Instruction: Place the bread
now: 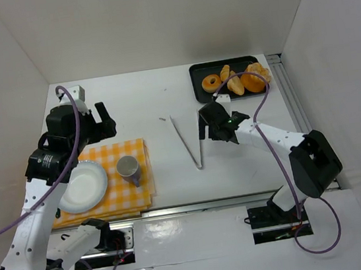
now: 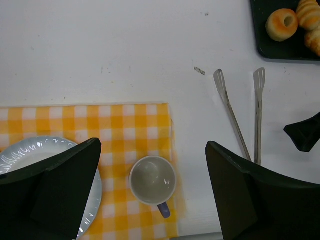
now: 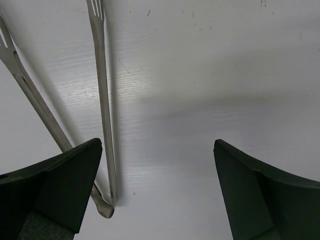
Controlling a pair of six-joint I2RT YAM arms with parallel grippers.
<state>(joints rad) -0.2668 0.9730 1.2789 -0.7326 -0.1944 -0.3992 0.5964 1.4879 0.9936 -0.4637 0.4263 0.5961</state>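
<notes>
The bread lies in a black tray [image 1: 200,89] at the back right: a donut [image 1: 211,82] and several croissant-like rolls [image 1: 253,79]. The left wrist view shows the donut [image 2: 281,24] in the tray's corner [image 2: 265,47]. A white plate [image 1: 84,185] and a cup [image 1: 129,168] sit on a yellow checked cloth [image 1: 144,186] at the front left. My left gripper [image 1: 96,126] is open and empty, held high over the cloth's far edge; the cup [image 2: 152,180] shows between its fingers. My right gripper [image 1: 210,121] is open and empty, just right of the metal tongs [image 1: 188,140].
The tongs [image 3: 102,100] lie on the white table, tips pointing away and hinge near, by the right gripper's left finger [image 3: 60,185]. They also show in the left wrist view [image 2: 240,115]. White walls enclose the table at the back and both sides.
</notes>
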